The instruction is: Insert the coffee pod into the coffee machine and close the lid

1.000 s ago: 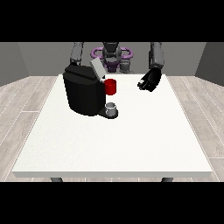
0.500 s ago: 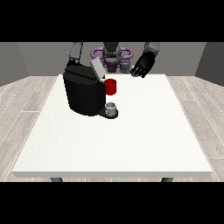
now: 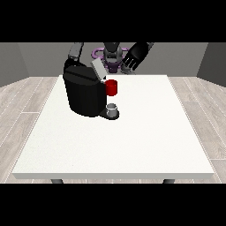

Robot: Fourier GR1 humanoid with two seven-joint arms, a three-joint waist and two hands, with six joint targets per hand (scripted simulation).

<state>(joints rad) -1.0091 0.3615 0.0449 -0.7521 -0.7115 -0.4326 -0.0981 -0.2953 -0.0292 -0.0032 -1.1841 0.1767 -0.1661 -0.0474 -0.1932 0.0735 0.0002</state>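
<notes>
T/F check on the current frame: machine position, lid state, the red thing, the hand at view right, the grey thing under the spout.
1. The black coffee machine stands on the table's right half. False: left half.
2. Its grey lid is raised. True.
3. A red thing at the machine sits on its front. True.
4. The hand at the view's right rests on the white table. False: it is raised above the far edge.
5. A grey thing sits below the red one. True.

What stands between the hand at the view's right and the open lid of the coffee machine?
Nothing visible does. The hand at the view's right is raised above the table's far edge, to the right of the coffee machine's grey lid, which is tilted up. Only air shows between them.
</notes>
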